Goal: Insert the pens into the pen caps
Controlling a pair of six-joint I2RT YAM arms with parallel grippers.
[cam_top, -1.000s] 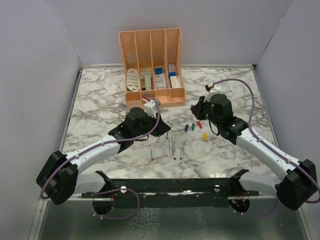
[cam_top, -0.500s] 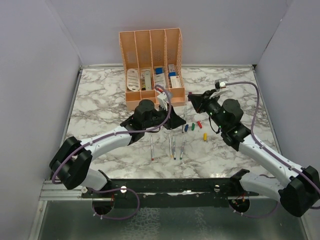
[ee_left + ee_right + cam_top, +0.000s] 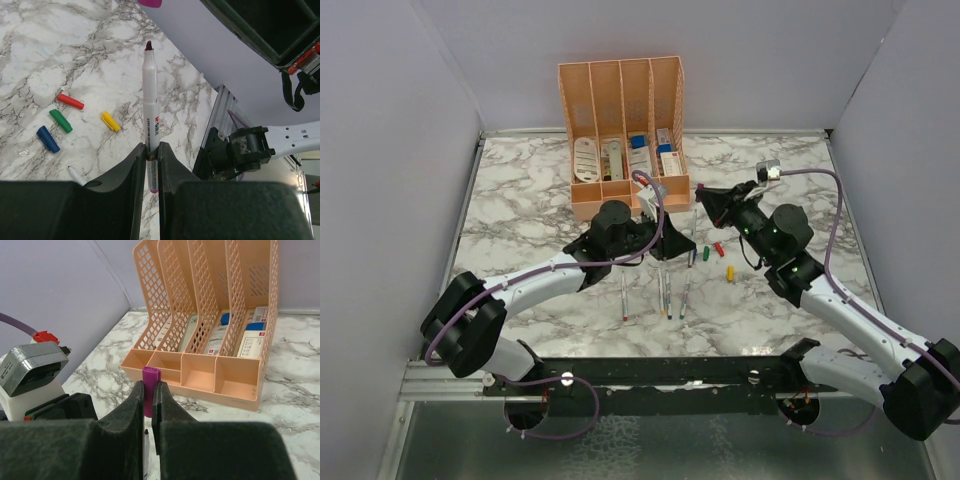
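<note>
Grey-white veined marble table [image 3: 520,200] w/ tall peach plastic lattice organiser [image 3: 620,100] at the back centre, white boxes and cards in its slots. Both arms reach in twd the middle, just in front of the organiser. Left gripper [image 3: 152,150] is clamped narrow on the lower barrel of a slim grey-white marker pen with dark purple tip [image 3: 150,100]; pen is off the table, tip pointing away from the fingers. Right gripper [image 3: 148,390] is pinched nearly closed on a stubby purple plastic cap [image 3: 150,375], approx half of it sticking out past the fingertips. In left wrist view the cap sits just beyond the pen tip, roughly in line, small gap btwn them, not touching. At least three other grey-white pens [image 3: 663,290] lie on the marble near the left gripper, roughly parallel. Four loose caps lie close together on the marble, none touching: red cap [image 3: 70,101], green cap [image 3: 60,120], blue cap [image 3: 48,139], yellow cap [image 3: 110,121].
</note>
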